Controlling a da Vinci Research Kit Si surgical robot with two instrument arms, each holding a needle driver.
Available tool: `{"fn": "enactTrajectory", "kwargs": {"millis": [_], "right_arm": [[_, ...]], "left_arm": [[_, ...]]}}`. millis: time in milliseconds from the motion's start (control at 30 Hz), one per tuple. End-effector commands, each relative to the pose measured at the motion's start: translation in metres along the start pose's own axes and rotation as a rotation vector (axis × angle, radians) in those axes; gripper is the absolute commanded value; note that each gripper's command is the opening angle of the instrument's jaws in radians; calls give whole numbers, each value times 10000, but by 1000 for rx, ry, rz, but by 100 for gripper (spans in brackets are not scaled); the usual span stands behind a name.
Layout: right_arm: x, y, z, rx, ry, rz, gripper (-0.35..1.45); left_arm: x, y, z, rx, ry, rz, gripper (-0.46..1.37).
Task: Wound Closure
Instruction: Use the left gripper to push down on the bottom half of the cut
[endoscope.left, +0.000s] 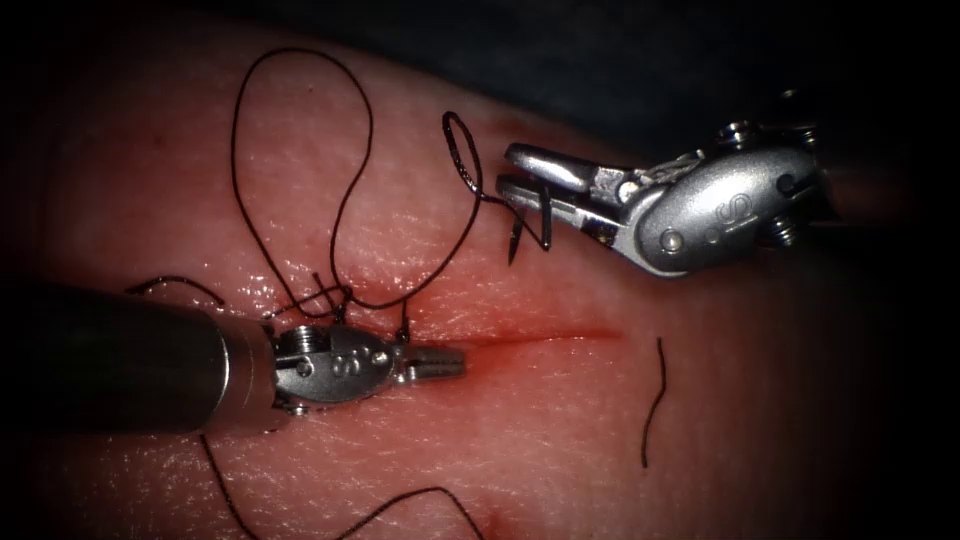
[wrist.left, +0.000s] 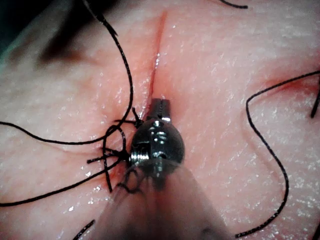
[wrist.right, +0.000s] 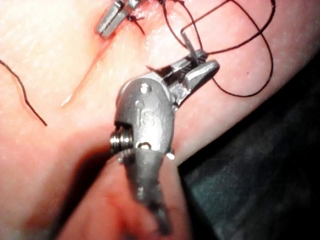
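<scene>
A surgical training lab, by the look of it. A slab of tissue (endoscope.left: 560, 440) lies under bright light, trailing dark thread (endoscope.left: 300, 130). Steel wristed tools (endoscope.left: 700, 210) hover over it.

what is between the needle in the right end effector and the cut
Nothing solid. The right end effector holds the needle mid-curve, clear of the tissue. Only a strand of thread lies on the tissue between it and the cut.

Both polished silver steel grippers, left (endoscope.left: 438, 362) and right (endoscope.left: 535, 178), have ribbed jaws, rounded housings stamped with an S-logo, and small screws; the left's shaft (endoscope.left: 110, 360) is dark grey.
</scene>
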Motion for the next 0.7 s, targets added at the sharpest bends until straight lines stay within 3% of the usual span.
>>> {"fn": "enactTrajectory", "kwargs": {"millis": [33,200,700], "right_arm": [[-3,-3,0,-7,0,-3,-35],[-9,-8,-2,-6,2,-8,-35],[1,-9,-3,-5,5,-5,-35]], "left_arm": [[0,0,0,-5,1,1,-35],[1,0,0,-5,0,-5,-35],[1,0,1,-8,0,-6,-35]]}}
